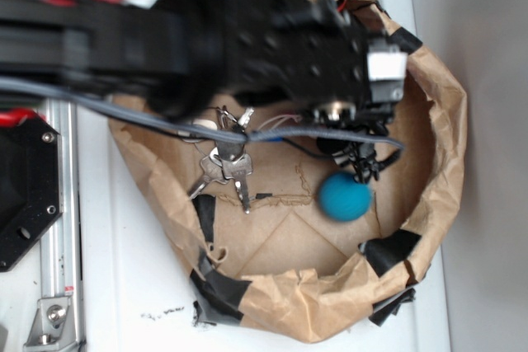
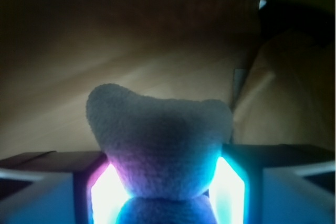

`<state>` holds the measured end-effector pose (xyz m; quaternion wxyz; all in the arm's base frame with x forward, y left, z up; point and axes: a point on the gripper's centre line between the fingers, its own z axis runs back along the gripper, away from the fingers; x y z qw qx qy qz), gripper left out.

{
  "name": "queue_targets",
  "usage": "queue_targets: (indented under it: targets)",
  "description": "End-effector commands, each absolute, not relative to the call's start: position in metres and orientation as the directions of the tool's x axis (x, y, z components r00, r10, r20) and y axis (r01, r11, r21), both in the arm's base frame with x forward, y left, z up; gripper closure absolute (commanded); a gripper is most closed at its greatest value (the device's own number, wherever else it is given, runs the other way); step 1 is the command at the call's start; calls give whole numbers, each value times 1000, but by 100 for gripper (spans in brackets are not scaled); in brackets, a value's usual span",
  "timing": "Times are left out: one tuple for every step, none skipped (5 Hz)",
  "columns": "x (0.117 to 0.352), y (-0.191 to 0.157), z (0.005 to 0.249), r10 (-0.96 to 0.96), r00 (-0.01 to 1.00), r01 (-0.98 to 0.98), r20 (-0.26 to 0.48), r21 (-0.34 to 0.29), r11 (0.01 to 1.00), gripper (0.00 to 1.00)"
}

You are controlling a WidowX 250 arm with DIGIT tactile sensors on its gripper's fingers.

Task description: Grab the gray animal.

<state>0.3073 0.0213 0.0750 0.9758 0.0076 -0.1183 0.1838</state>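
Note:
In the wrist view the gray animal (image 2: 157,135), a soft gray plush, fills the space between my two lit pads (image 2: 107,192). It touches both pads and bulges up above them. My gripper (image 2: 167,184) is shut on it. In the exterior view my gripper (image 1: 359,158) hangs low inside the brown paper container (image 1: 445,121), just above the teal ball (image 1: 344,195). The black arm hides the gray animal in that view.
A bunch of silver keys (image 1: 224,166) lies on the container floor, left of the gripper. The crumpled paper walls, patched with black tape (image 1: 394,251), ring the space. A gray cable (image 1: 165,125) crosses over the container. The paper wall rises close ahead in the wrist view (image 2: 273,93).

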Motion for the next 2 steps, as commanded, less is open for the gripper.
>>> queue_targets:
  targets:
    - [280, 6, 174, 218, 950, -208, 222, -69, 976, 100]
    - [269, -4, 198, 91, 971, -86, 221, -30, 996, 100]
